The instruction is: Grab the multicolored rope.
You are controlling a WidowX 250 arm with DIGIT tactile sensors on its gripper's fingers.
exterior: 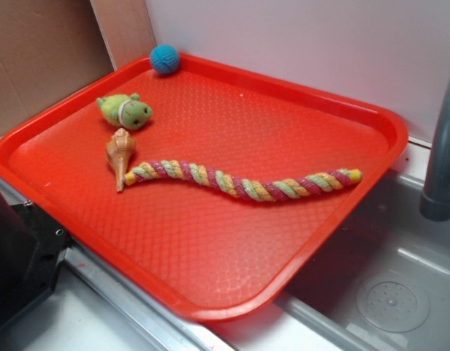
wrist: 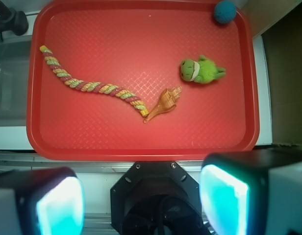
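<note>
The multicolored rope (exterior: 239, 186) (wrist: 94, 87) lies in a loose wave on the red tray (exterior: 320, 241) (wrist: 141, 137), its pink, yellow and green strands twisted together with yellow tips. One end touches the orange seashell (exterior: 120, 152) (wrist: 165, 100). In the wrist view my gripper (wrist: 141, 198) hangs high above the tray's near edge, well away from the rope. Its two glowing teal pads (wrist: 60, 205) stand wide apart with nothing between them. The gripper does not show in the exterior view.
A green plush toy (exterior: 125, 110) (wrist: 200, 71) sits near the seashell and a blue ball (exterior: 164, 59) (wrist: 225, 11) at the tray's far corner. A grey faucet (exterior: 443, 146) and sink basin (exterior: 386, 292) lie beside the tray. The black robot base (exterior: 20, 256) stands at the tray's near side.
</note>
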